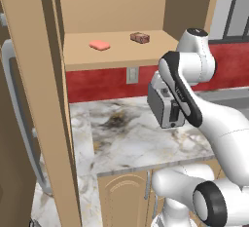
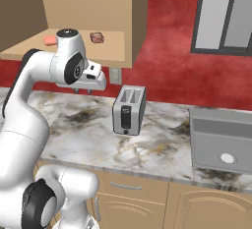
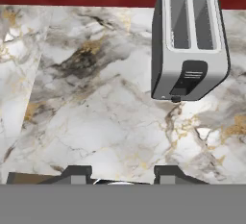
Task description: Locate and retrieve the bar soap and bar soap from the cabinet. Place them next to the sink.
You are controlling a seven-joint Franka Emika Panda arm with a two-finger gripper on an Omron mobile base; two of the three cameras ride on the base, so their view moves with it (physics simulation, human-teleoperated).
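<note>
My gripper (image 3: 116, 174) hangs over the marble worktop (image 3: 96, 112) with its jaws apart and nothing between them, the toaster (image 3: 190, 43) just ahead. The pink soap (image 1: 99, 45) and the brown soap (image 1: 139, 37) lie apart on the cabinet (image 1: 116, 7) shelf. The sink (image 2: 221, 139) sits well right of the toaster; I can read no writing on anything, though the rendering is coarse.

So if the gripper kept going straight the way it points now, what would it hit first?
Most likely the bare marbled white countertop: the two-finger gripper points down at it, fingers apart, holding nothing. The silver two-slot toaster sits off to one side of that line, though depth is hard to judge.
</note>
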